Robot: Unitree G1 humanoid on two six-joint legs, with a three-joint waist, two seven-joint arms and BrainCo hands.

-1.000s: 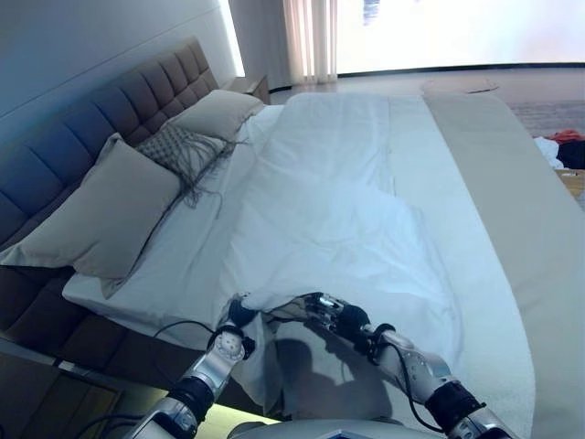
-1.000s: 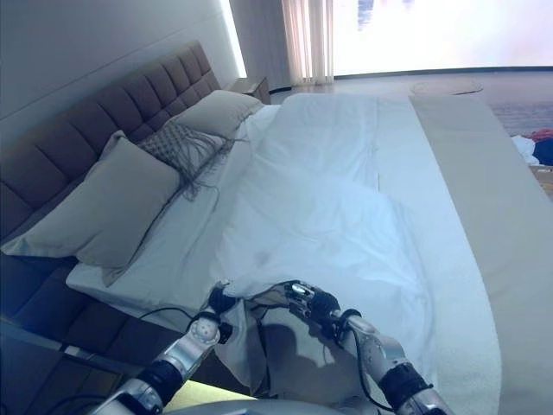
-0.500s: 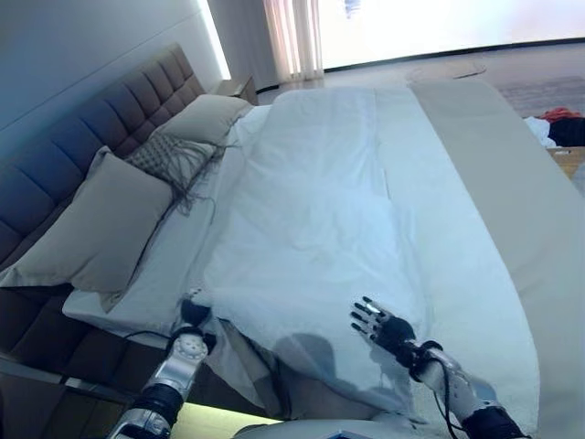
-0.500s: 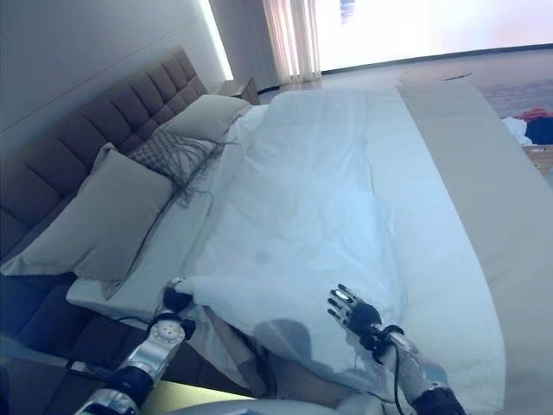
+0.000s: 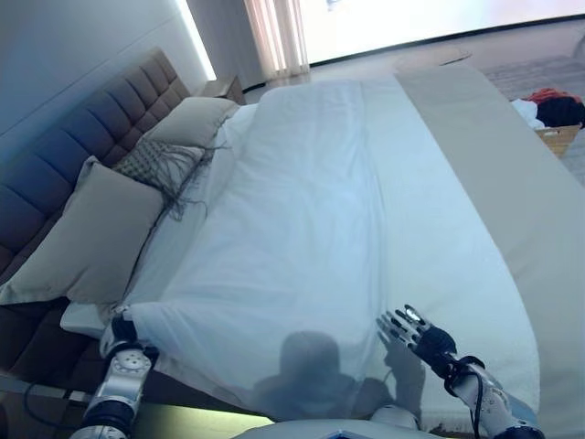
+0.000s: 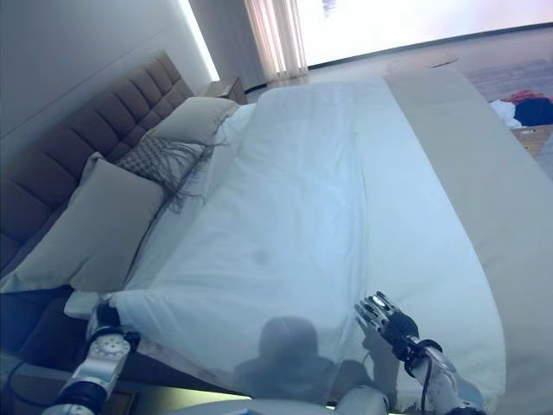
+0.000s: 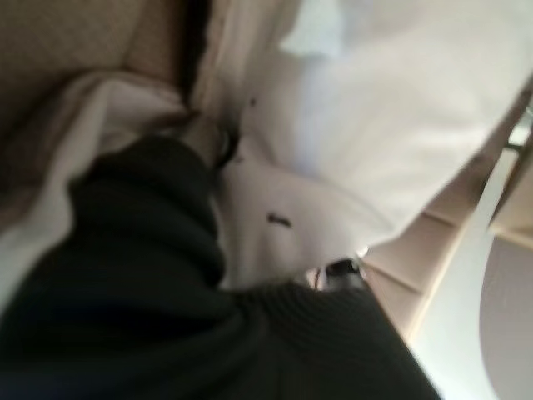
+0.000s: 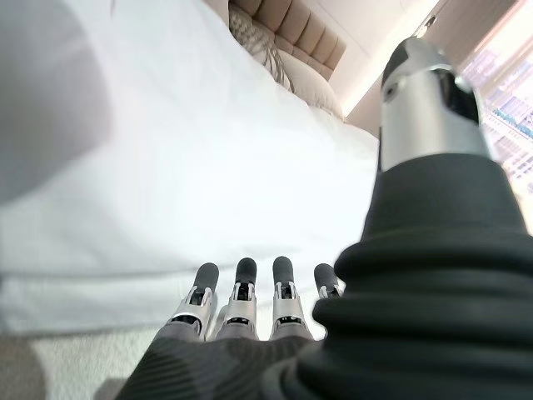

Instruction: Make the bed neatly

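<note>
A white duvet lies spread nearly flat over the bed, its near edge hanging over the bedside. My left hand is at the duvet's near left corner, just below the big beige pillow. In the left wrist view the cloth bunches round its curled fingers. My right hand hovers over the duvet's near right part, open with its fingers straight and spread, holding nothing.
A fringed patterned cushion and a second beige pillow lean on the padded headboard. A beige cover runs along the bed's right side. A basket of clothes stands on the floor beyond it, and a nightstand is at the far corner.
My left hand has pulled the duvet corner out to the left, flattening the bunched cloth. My right hand has let go of the duvet, opened and moved right. The camera has shifted too.
</note>
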